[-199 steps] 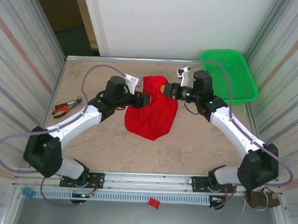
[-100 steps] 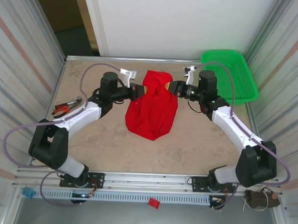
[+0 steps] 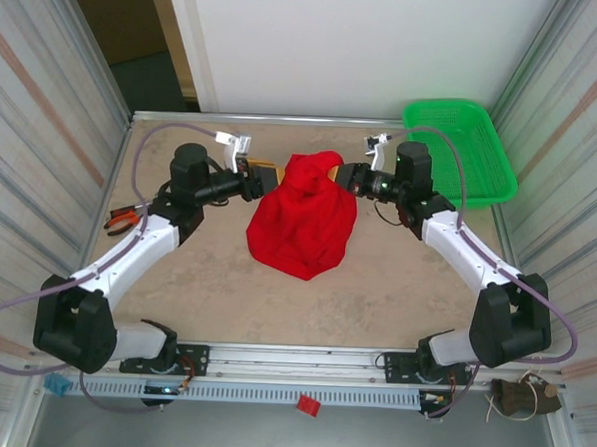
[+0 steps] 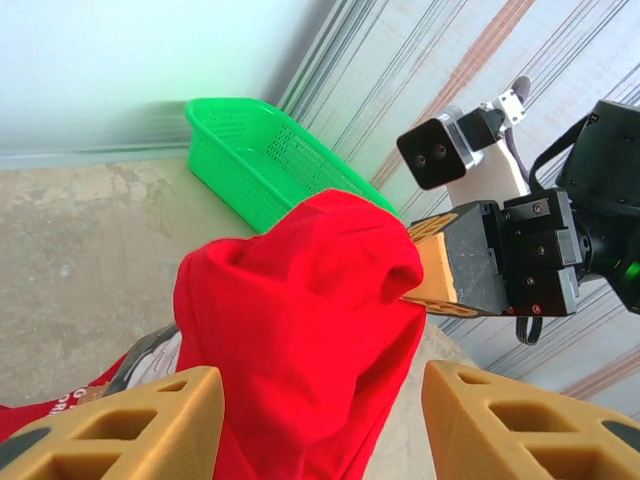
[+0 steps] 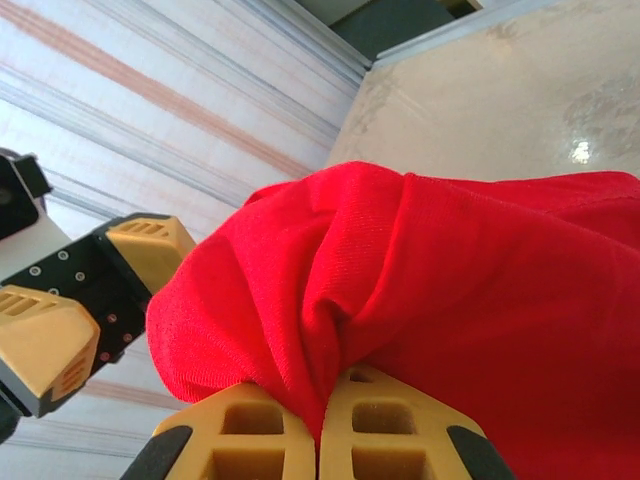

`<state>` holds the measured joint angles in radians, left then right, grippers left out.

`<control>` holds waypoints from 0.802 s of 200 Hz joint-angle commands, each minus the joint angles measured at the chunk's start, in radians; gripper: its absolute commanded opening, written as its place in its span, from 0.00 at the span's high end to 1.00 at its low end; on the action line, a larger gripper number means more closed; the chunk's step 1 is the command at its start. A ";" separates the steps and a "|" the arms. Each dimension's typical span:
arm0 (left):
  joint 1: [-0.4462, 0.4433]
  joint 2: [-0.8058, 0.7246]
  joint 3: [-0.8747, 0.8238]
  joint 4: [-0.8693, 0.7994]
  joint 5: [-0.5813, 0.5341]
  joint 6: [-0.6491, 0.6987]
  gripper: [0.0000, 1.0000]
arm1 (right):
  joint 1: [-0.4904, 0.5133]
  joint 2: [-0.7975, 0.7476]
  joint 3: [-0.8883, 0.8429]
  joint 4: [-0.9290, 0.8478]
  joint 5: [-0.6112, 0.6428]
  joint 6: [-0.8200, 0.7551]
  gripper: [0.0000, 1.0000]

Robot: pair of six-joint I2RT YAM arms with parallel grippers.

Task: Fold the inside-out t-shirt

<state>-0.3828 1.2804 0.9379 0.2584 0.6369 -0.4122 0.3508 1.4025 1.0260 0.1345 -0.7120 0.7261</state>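
Note:
The inside-out t-shirt (image 3: pixel 303 224) is a bunched bright red heap in the middle of the table, its top pulled up into a peak. My right gripper (image 3: pixel 339 176) is shut on that peak from the right; in the right wrist view the t-shirt (image 5: pixel 450 290) is pinched in a fold between the right gripper's (image 5: pixel 322 410) closed fingers. My left gripper (image 3: pixel 269 178) stands open just left of the peak. In the left wrist view the t-shirt (image 4: pixel 300 320) hangs ahead of the left gripper's (image 4: pixel 320 385) spread fingers, with the right gripper (image 4: pixel 445 265) behind it.
A green mesh basket (image 3: pixel 463 142) sits at the back right corner, also in the left wrist view as the basket (image 4: pixel 270 150). Red-handled pliers (image 3: pixel 129 215) lie near the left wall. Corrugated walls close in both sides.
My left gripper has drawn back to the left, away from the cloth, and its arm has swung outward. The right gripper has kept its hold on the shirt's raised top.

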 commanded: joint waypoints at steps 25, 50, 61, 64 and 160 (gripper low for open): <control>-0.088 0.030 0.070 -0.118 -0.133 0.146 0.34 | 0.047 -0.011 0.041 0.000 -0.009 -0.013 1.00; -0.110 0.068 0.053 -0.087 -0.179 0.144 0.05 | 0.064 -0.019 0.055 -0.030 -0.006 -0.026 1.00; -0.126 0.080 0.043 -0.084 -0.190 0.147 0.01 | 0.069 -0.023 0.063 -0.047 -0.001 -0.036 1.00; -0.130 0.085 0.042 -0.084 -0.191 0.148 0.01 | 0.071 -0.025 0.064 -0.051 -0.001 -0.037 1.00; -0.076 0.175 0.076 0.070 -0.036 0.026 1.00 | 0.020 -0.024 0.022 -0.063 0.042 -0.056 1.00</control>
<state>-0.4976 1.4662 0.9520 0.2455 0.4950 -0.3313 0.4053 1.3979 1.0637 0.0586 -0.6964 0.7067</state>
